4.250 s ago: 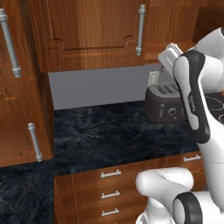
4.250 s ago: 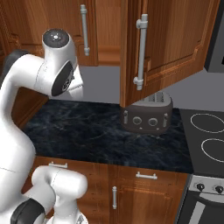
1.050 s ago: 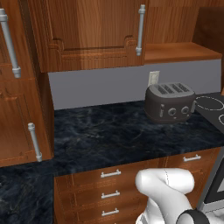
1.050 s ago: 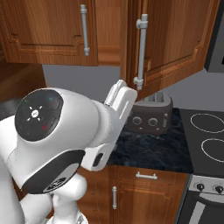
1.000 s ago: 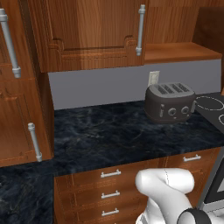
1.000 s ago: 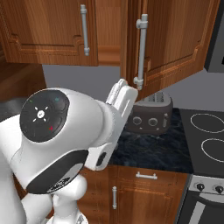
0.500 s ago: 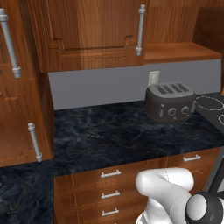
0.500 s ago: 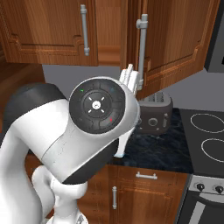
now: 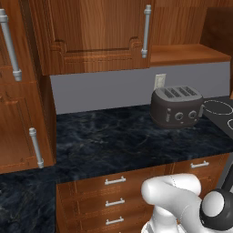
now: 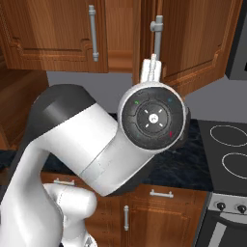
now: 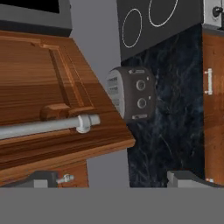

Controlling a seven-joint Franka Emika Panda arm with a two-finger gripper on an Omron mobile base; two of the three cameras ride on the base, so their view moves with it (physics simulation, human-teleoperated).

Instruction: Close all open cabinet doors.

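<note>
An open cabinet door [image 10: 195,43] is seen in the right base view, swung out from the wall cabinets above the counter, its long grey bar handle [image 10: 155,36] standing at its free edge; in the hand view the same door [image 11: 48,100] lies across the left half of the picture, rolled on its side, with the handle [image 11: 48,126] running along it and ending near the door's lower corner. A closed cabinet door [image 10: 53,34] with its own handle hangs to the left of the open one, and in the left base view a door [image 9: 98,34] is seen flush above the counter. The gripper [image 11: 113,178] is held just beside the free edge of the open door, near the handle's end; its two dark finger tips [image 11: 43,179] stand well apart with nothing between them, and no contact with door or handle can be made out. In the right base view the gripper [image 10: 150,71] is seen only from behind, just below the handle. Beyond the door's edge, open room is left down to the dark marbled counter [image 9: 118,145]. A dark toaster [image 9: 176,107] stands toward the counter's right end, close to the back wall and just beside the black cooktop [image 10: 229,149], below a white wall outlet [image 9: 159,82]. The front and middle of the counter are left bare. Drawer fronts [image 9: 113,191] with small horizontal handles run under the counter's front edge. No brand, label or writing can be read anywhere.
</note>
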